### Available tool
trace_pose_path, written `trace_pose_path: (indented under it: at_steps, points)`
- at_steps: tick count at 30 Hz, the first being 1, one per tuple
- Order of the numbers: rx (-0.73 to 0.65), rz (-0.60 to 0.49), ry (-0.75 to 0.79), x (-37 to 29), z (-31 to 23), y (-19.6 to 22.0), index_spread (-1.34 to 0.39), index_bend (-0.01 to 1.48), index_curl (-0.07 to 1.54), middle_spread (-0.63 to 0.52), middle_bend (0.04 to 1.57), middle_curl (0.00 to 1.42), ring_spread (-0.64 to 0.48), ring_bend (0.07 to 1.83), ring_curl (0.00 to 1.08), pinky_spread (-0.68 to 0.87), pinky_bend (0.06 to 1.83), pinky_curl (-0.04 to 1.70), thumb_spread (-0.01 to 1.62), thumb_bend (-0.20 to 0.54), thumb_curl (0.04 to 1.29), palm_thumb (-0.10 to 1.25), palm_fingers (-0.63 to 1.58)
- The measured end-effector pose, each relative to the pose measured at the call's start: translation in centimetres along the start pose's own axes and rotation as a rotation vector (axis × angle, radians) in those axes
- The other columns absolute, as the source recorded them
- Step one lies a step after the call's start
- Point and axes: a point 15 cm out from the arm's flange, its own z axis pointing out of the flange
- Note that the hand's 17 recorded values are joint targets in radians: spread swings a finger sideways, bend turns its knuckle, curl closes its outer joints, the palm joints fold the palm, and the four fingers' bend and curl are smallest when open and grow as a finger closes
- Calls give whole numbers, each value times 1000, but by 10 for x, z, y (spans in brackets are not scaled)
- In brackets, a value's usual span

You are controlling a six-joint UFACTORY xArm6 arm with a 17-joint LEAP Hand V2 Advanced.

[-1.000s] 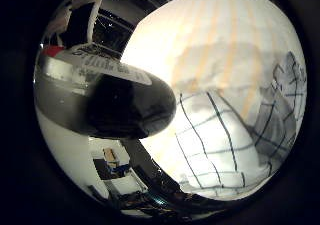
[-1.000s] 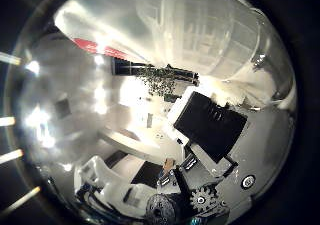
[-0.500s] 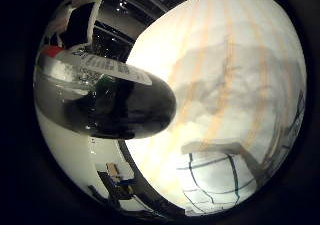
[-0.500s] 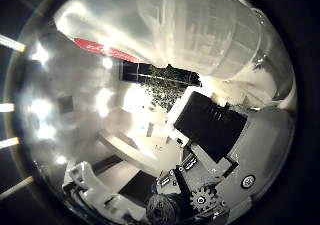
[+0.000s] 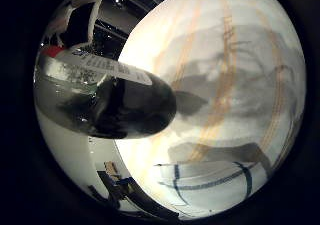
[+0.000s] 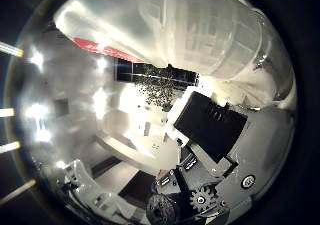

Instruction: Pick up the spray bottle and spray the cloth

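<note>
The spray bottle [image 5: 107, 107] is glossy clear plastic with a printed paper-like label, the cloth [image 5: 210, 185] is matt white woven fabric with dark check lines, the table [image 5: 220, 70] is smooth, pale and matt, and the hand [image 6: 210, 130] shows matt black and white plastic with a metal gear.

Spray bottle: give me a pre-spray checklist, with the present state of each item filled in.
1. Spray bottle close against the palm: ok, it fills much of both palm views.
2. Hand wrapped round the bottle: ok, black and white finger parts lie against the bottle's body.
3. Bottle clear of the table: ok, its dark base hangs above the pale surface and casts a shadow there.
4. Cloth within view: ok, the white cloth with dark lines lies on the table, only partly seen at the view's edge.
5. Nozzle aimed at the cloth: cannot tell, the nozzle is not visible.
6. Finger on the trigger: cannot tell.
</note>
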Motion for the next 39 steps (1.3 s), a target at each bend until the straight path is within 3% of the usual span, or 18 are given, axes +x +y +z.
trace_pose_path:
  at_steps: [7, 11, 21, 25, 28, 29, 31, 37, 39]
  points:
    - [-3, 6, 5, 7, -2, 2, -181, 1124, 731, -57, 1341, 573, -146, 1456, 558, -204, 1004, 1228, 827, -25, 858, 986, 1214]
    - [-8, 4, 3, 5, 0, 3, -196, 1035, 710, -64, 1324, 566, -144, 1447, 549, -222, 998, 1171, 779, -45, 817, 919, 1186]
    - [-37, -9, 6, 3, 5, 11, -295, 490, 688, -88, 1087, 519, -148, 1315, 494, -371, 1015, 877, 690, -36, 710, 832, 1031]
    - [-63, -17, 17, 4, 8, 18, -338, 226, 659, -98, 893, 485, -128, 1243, 477, -416, 1035, 813, 800, -29, 661, 826, 728]
    - [-77, -23, 24, 5, 8, 21, -362, 240, 653, -92, 817, 469, -148, 1145, 448, -354, 936, 787, 897, -29, 620, 805, 516]
    - [-80, -24, 25, 6, 9, 21, -363, 276, 657, -87, 784, 461, -138, 1098, 436, -285, 852, 783, 925, -29, 605, 794, 374]
    - [-90, -30, 30, 7, 8, 23, -364, 297, 630, -78, 722, 436, -116, 1023, 397, -146, 784, 748, 960, -29, 578, 773, 298]
    - [-98, -34, 31, 7, 7, 24, -331, 309, 566, -51, 615, 396, -64, 888, 340, 240, 636, 646, 994, -26, 527, 754, 235]
    - [-102, -39, 34, 7, 5, 24, -323, 300, 552, -50, 600, 391, -55, 864, 332, 293, 608, 623, 997, -25, 521, 754, 228]
